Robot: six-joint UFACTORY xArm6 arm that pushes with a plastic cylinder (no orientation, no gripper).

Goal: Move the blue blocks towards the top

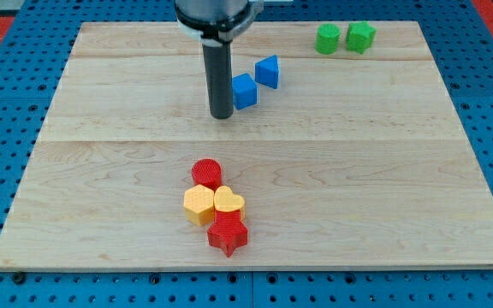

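Observation:
Two blue blocks lie in the upper middle of the wooden board [383,171]. The blue cube [244,91] sits just right of my rod. The blue triangular block [268,72] lies a little up and right of the cube, close to it. My tip [222,115] rests on the board just left of and slightly below the blue cube, very near it or touching its left side.
A green cylinder [328,38] and a green star-like block [360,37] lie near the top right edge. A cluster sits at the lower middle: red cylinder [206,173], yellow hexagon [198,204], yellow heart [228,202], red star [228,233].

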